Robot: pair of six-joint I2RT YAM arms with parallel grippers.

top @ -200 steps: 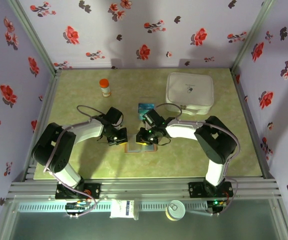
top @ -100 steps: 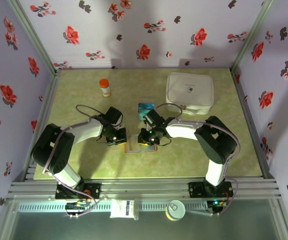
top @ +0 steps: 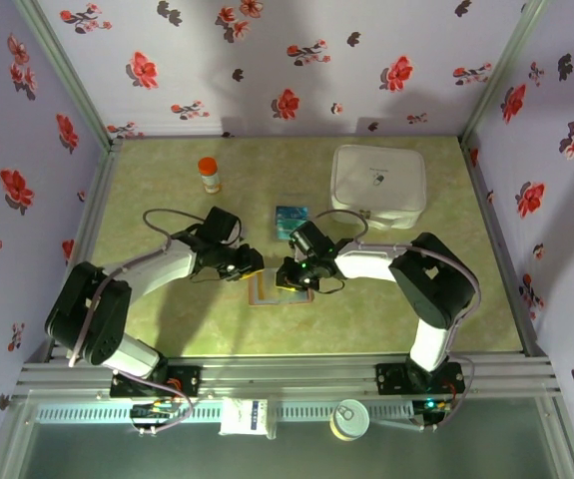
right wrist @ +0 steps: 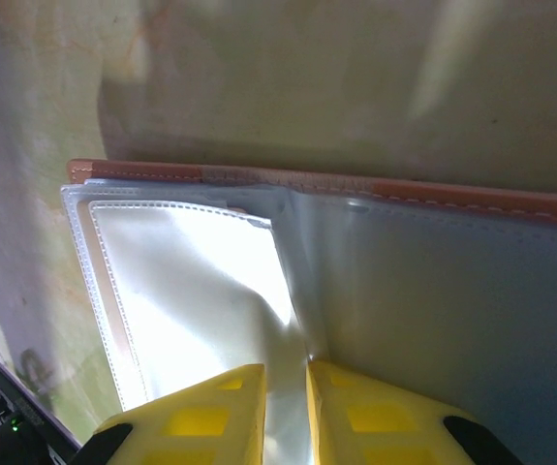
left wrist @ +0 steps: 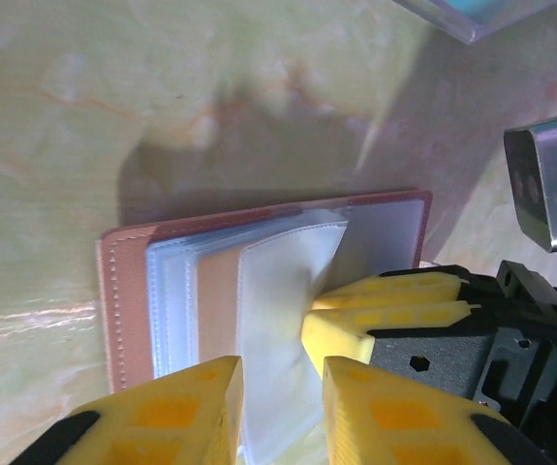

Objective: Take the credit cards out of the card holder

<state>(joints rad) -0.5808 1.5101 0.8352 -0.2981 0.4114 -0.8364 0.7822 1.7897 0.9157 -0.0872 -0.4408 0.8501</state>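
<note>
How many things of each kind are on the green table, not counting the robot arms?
Small bottle with orange cap: 1
White square lidded container: 1
Open reddish-brown card holder: 1
Teal-blue flat stack of cards: 1
Total: 4

Open card holder point(left wrist: 176, 300), left claw point(left wrist: 283, 392) parted, right claw point(left wrist: 324, 315) pinching clear sleeve point(left wrist: 273, 281)

left end effector point(left wrist: 280, 392) parted slightly, shifted right.
</note>
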